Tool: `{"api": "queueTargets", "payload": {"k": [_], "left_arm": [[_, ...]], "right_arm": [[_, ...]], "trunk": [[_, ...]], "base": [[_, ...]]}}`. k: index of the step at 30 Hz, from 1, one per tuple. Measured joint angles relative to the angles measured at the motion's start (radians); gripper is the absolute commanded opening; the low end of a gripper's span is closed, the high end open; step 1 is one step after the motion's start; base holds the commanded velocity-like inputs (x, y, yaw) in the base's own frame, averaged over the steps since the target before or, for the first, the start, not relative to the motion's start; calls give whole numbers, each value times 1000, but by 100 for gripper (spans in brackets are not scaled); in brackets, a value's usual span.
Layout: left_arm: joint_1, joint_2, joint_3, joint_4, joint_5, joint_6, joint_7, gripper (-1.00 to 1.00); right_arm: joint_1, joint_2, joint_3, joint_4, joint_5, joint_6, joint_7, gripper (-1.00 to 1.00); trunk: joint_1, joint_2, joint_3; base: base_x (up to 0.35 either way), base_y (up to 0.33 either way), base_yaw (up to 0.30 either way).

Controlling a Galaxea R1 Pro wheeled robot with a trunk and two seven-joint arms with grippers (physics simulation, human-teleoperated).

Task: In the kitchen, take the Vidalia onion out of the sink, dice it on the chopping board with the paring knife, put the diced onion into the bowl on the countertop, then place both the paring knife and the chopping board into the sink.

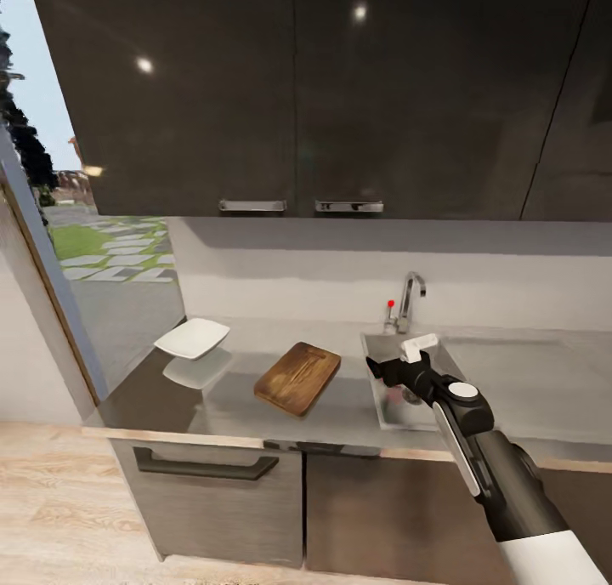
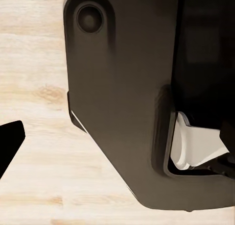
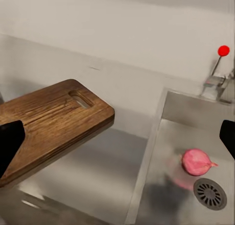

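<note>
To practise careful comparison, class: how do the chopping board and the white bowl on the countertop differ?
The chopping board is dark brown wood; the bowl is plain white. The board is flat with a slot handle; the bowl is a shallow dish. The board lies nearer the sink; the bowl sits farther left. Both rest on the countertop.

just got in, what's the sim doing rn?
The right gripper is open and reaching over the sink, where the pink onion lies in the basin by the drain. The chopping board sits bare on the countertop, with the white bowl to its left. Nothing is grasped yet.
</note>
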State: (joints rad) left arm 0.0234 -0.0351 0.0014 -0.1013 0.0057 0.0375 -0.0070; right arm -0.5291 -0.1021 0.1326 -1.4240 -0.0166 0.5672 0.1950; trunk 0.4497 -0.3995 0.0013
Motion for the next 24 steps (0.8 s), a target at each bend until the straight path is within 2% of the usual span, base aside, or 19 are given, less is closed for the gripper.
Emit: {"api": "queueTargets", "payload": {"k": [24], "left_arm": [[0, -6, 1, 0, 0, 1, 0, 100]], "right_arm": [[0, 0, 0, 0, 0, 0, 0, 100]], "trunk": [[0, 1, -8]], "base": [[0, 0, 284]]}}
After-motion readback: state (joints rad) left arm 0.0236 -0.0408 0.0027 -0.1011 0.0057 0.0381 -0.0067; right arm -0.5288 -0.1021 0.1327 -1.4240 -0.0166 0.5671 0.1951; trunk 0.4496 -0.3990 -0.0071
